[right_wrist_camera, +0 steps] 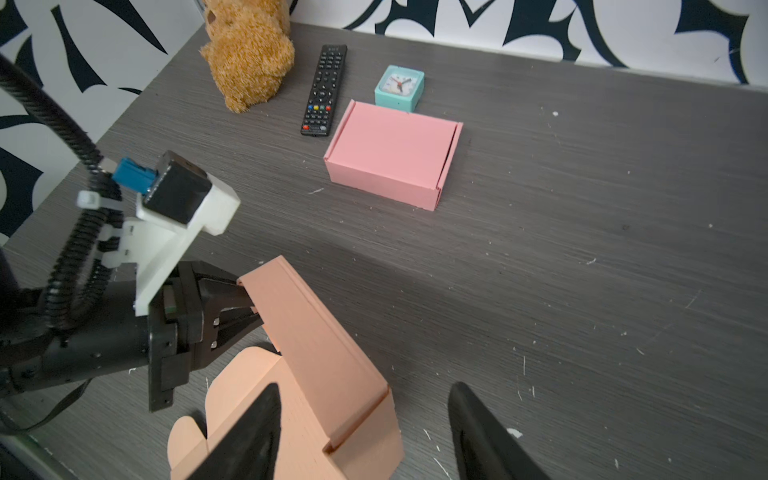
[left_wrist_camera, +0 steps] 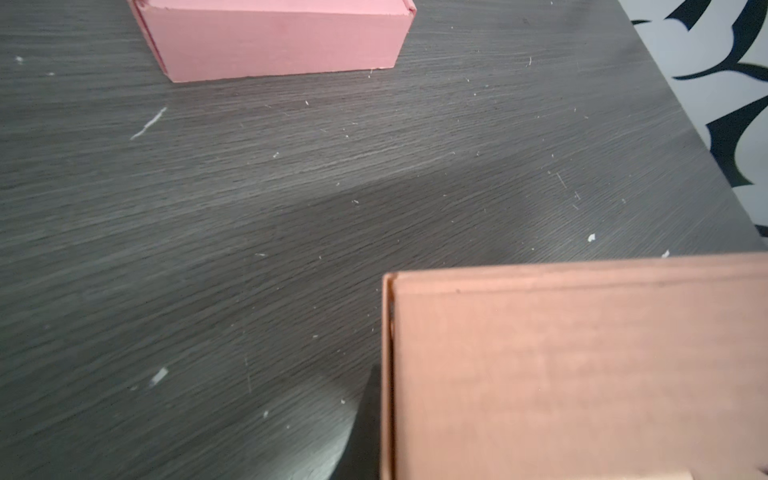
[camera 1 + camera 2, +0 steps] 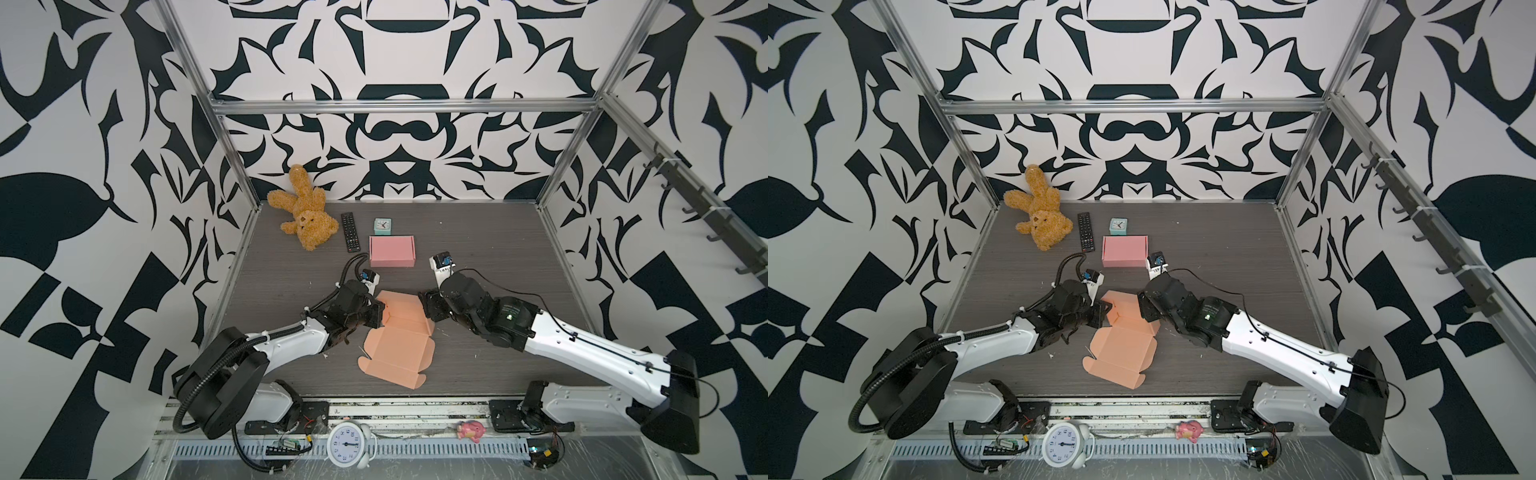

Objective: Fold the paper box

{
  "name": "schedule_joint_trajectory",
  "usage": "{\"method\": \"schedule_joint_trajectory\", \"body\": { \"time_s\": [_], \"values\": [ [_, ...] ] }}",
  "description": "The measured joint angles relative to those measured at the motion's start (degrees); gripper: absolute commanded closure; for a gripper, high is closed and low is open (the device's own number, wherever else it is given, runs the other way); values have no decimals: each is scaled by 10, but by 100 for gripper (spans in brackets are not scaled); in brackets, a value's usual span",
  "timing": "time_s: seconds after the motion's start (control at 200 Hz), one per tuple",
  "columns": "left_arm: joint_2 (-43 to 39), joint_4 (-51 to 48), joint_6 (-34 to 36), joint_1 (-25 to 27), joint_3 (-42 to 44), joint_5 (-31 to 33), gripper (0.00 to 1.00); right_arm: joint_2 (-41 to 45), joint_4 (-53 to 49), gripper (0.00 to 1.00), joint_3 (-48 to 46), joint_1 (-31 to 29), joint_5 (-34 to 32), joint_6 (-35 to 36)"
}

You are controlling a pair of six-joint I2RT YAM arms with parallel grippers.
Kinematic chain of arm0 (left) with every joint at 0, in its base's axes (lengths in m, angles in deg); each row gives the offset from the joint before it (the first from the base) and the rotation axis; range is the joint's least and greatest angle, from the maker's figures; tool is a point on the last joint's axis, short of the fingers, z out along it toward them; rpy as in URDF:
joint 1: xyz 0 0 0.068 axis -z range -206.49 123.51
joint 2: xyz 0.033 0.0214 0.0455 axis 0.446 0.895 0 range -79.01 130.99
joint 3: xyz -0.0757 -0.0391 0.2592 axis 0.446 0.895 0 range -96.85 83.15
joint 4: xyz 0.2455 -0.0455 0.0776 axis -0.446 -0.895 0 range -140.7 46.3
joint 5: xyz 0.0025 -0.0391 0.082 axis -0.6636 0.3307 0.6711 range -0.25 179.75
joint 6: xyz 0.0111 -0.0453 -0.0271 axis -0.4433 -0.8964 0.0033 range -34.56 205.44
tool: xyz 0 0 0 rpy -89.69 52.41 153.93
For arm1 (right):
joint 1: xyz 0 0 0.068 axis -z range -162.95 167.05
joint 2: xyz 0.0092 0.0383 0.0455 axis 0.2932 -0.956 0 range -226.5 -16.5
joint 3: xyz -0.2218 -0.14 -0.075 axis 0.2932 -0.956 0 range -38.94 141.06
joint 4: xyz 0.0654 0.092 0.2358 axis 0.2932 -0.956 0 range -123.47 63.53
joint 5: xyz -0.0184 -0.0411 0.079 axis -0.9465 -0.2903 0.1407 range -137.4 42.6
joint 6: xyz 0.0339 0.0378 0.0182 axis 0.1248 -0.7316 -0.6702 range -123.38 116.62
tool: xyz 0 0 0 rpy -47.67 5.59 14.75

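Lying front-centre on dark wood-grain table [image 3: 478, 249], orange paper box [image 3: 395, 353] was part-folded, far wall raised. Left gripper [image 1: 253, 309] pinched that wall's end; right gripper [image 1: 363, 390] stood wide, fingers above other end. White specks dotted table. Black-and-white patterned walls [image 3: 395, 124] and aluminium frame [image 3: 399, 106] enclosed it. Closed pink box [image 3: 392, 251] sat behind.

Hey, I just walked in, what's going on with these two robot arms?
Two robot arms are folding an orange paper box on the dark table. The left gripper is shut on one end of a raised wall. The right gripper is open, its jaws above the wall's other end. The rest of the box lies flat. A finished pink box, a remote, a small clock and a teddy bear sit further back.
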State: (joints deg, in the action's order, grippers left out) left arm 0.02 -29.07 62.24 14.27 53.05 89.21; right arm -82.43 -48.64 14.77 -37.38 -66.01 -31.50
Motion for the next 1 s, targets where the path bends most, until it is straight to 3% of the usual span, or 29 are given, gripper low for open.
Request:
{"method": "schedule_joint_trajectory", "body": {
  "time_s": [0.515, 1.0],
  "values": [
    [44, 130, 54, 39, 17, 76, 94, 10, 24, 37, -76, 37, 30, -23],
    [76, 180, 75, 66, 24, 129, 93, 10, 52, 40, -119, 49, 32, -39]
  ]
}}
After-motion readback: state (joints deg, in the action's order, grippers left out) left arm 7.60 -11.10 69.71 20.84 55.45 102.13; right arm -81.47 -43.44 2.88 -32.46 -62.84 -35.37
